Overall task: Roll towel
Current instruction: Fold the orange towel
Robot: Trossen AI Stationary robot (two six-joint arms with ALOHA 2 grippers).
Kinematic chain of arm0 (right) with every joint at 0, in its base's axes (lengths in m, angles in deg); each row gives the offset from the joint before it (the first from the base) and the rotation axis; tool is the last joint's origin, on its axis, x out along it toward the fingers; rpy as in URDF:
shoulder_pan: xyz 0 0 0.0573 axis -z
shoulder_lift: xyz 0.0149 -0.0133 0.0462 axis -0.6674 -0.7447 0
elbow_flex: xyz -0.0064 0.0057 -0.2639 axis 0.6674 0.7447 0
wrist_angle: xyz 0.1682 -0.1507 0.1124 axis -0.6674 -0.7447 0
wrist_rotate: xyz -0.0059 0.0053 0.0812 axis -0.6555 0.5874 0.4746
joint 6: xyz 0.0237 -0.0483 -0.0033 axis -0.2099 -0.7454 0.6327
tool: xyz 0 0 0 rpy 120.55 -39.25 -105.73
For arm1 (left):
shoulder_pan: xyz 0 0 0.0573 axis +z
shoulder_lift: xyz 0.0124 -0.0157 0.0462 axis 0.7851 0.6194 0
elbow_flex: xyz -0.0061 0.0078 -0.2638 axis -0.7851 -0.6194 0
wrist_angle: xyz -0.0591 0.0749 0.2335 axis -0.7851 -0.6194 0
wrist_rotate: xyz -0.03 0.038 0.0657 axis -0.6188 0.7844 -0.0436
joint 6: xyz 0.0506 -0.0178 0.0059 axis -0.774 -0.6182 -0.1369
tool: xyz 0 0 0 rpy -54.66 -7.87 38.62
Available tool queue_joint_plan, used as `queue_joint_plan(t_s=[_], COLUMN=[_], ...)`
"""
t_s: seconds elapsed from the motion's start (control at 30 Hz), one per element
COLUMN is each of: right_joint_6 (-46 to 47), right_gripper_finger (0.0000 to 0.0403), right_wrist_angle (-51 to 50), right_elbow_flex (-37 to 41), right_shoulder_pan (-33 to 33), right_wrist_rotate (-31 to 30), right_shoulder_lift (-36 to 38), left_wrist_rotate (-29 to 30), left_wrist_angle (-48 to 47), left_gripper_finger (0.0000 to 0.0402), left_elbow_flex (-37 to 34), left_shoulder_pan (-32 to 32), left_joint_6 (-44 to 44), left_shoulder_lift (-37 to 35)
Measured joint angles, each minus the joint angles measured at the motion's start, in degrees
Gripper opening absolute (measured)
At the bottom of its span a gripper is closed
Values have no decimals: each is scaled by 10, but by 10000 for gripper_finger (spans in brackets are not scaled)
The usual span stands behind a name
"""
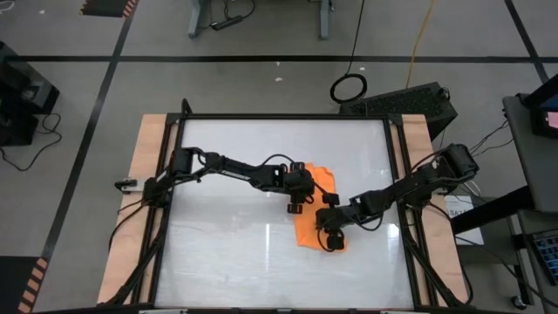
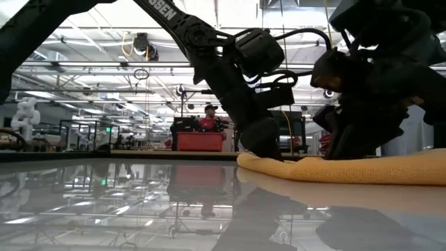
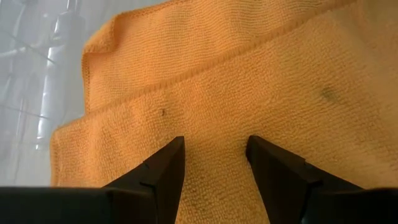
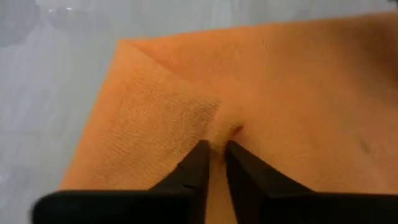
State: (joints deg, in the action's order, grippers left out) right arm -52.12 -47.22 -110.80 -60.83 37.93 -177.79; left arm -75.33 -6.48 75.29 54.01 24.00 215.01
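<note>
So far, not much rolling has happened, as far as I can judge from where I stand. The towel (image 1: 312,216) lies on the glossy white table (image 1: 227,253), a little right of the middle, and it looks folded into 2 layers at most: the left wrist view shows 1 hemmed edge lying across a lower layer, not a tight coil. From table height it reads as a low, soft hump, flat for most of its length.

Both arms are down on it. The left gripper (image 1: 296,199) sits on the towel's far-left part, its 2 fingers (image 3: 166,168) spread apart with their tips pressed against the cloth and nothing held between them. The right gripper (image 1: 331,237) is at the near end of the towel, and its fingers (image 4: 196,163) are nearly closed, pinching a small pucker of orange fabric just beside a folded-over corner.

My guess is that the work is in its early stage: an edge or corner is being gathered so a first turn can be started. Nearly all of the roll is left to do, meaning the cloth must be turned over itself along its length while the other end is kept from sliding on that slick surface.
</note>
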Motion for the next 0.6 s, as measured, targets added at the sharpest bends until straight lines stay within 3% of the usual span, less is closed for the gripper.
queue_joint_plan(t_s=[0.1, 0.53, 0.6], right_joint_6=[-10, -10, -1], right_gripper_finger=[7, 1, 1], right_wrist_angle=[1, -15, -9], right_elbow_flex=[-8, -65, -73], right_shoulder_pan=[-8, -76, -86], right_wrist_rotate=[-2, 8, 43], right_shoulder_lift=[4, 4, 4], left_wrist_rotate=[3, 31, 32], left_wrist_angle=[0, 1, 3], left_gripper_finger=[187, 187, 187], left_elbow_flex=[0, 0, 0], left_shoulder_pan=[2, 39, 47], left_joint_6=[0, -16, -17], left_shoulder_lift=[0, 0, 0])
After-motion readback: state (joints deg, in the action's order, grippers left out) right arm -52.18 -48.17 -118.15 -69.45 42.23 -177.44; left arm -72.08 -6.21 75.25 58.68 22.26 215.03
